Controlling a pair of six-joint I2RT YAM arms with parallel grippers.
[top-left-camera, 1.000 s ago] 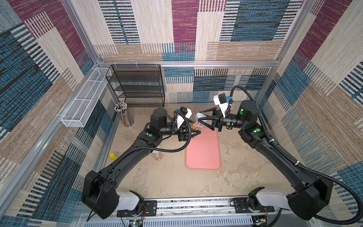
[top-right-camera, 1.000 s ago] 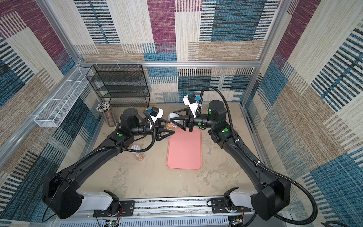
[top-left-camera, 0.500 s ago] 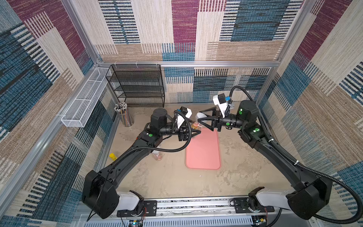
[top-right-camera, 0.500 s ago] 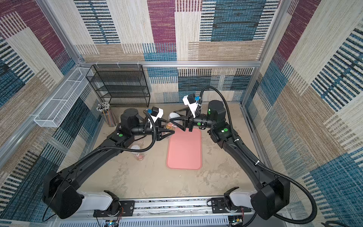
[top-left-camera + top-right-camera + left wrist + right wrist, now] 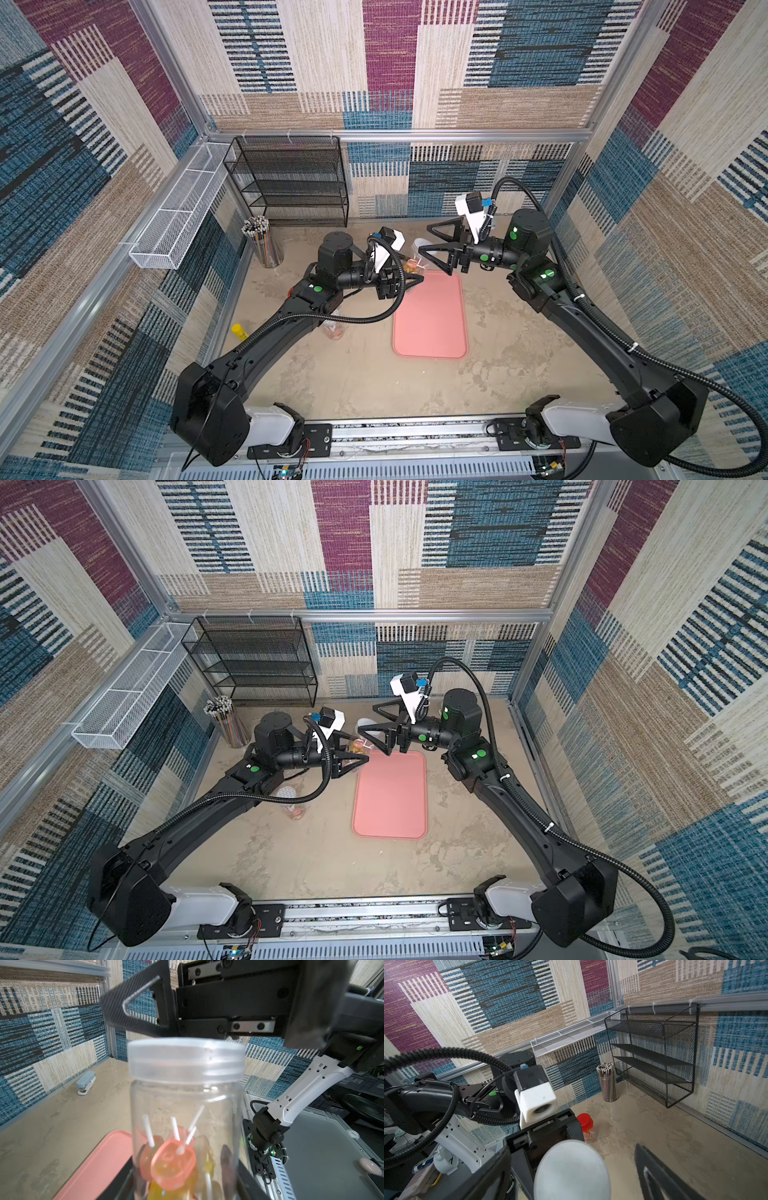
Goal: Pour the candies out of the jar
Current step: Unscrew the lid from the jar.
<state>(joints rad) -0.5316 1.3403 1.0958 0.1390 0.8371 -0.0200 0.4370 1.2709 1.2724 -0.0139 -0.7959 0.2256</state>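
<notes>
Several candies (image 5: 172,1165), with orange, pink and yellow heads on white sticks, lie heaped in the bottom of the clear jar (image 5: 185,1105). Its translucent lid (image 5: 185,1057) is on, so nothing can be poured yet. The jar's long axis stands near upright with the lid end uppermost. It is held off the surface (image 5: 353,382), over the far end of the pink tray (image 5: 430,328).

The left claw (image 5: 359,763) pinches the jar's lower body, one finger on each side. The right claw (image 5: 424,238) reaches in level from the jar's right side with its jaws spread wide. In the right wrist view the lid shows as a pale disc between the two fingers, with a clear gap to at least one of them. In the left wrist view the right claw's body hangs just above the lid, and I cannot tell whether any part touches it.

By my reading, the coming move turns on the right claw, which is nearer the lid, pressing together on the rim. It could then twist about the jar's upright axis while the left claw holds the body steady.

Further out, a second small jar with a red lid (image 5: 585,1121) stands on the surface under the left arm. A cup of pencils (image 5: 262,243) stands near the black mesh shelf (image 5: 291,183).
</notes>
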